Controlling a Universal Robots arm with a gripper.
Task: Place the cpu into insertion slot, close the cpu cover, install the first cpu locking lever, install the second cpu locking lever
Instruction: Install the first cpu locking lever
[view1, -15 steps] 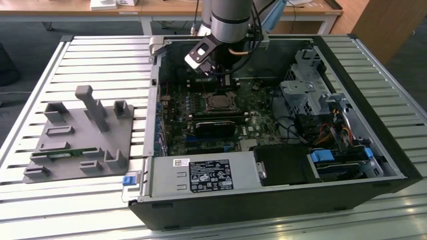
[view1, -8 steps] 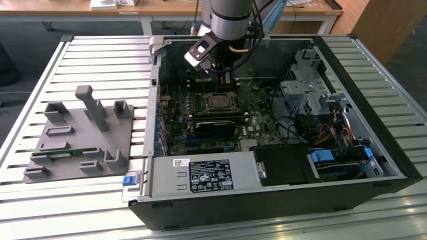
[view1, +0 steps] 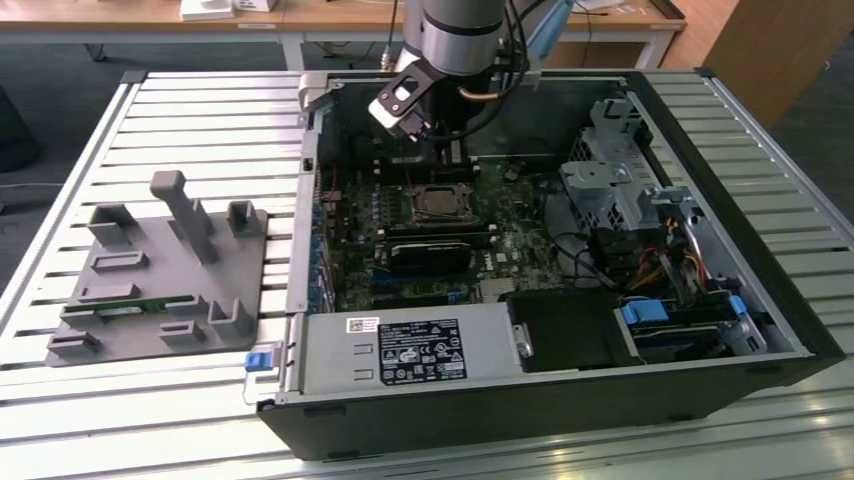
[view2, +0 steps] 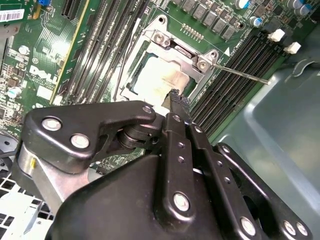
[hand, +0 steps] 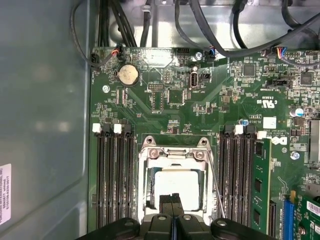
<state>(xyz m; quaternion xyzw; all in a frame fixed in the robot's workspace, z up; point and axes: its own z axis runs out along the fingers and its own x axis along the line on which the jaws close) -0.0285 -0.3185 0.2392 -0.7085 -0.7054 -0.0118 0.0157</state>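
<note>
The cpu lies flat in the insertion slot, its silvery top showing through the window of the cpu cover. The cover lies down over the chip. A thin locking lever rod sticks out at an angle from the socket's side; the first wrist view shows it as a slanted wire. My gripper hangs just over the socket's near edge with its black fingers pressed together and nothing between them. The shut tips sit above the chip's corner. In the exterior view the gripper hangs inside the case.
Long black memory slots flank the socket on both sides. A black graphics card lies in front of the socket. Cables run along the case's right side. A drive cage stands at the exterior view's right, a grey fixture at its left.
</note>
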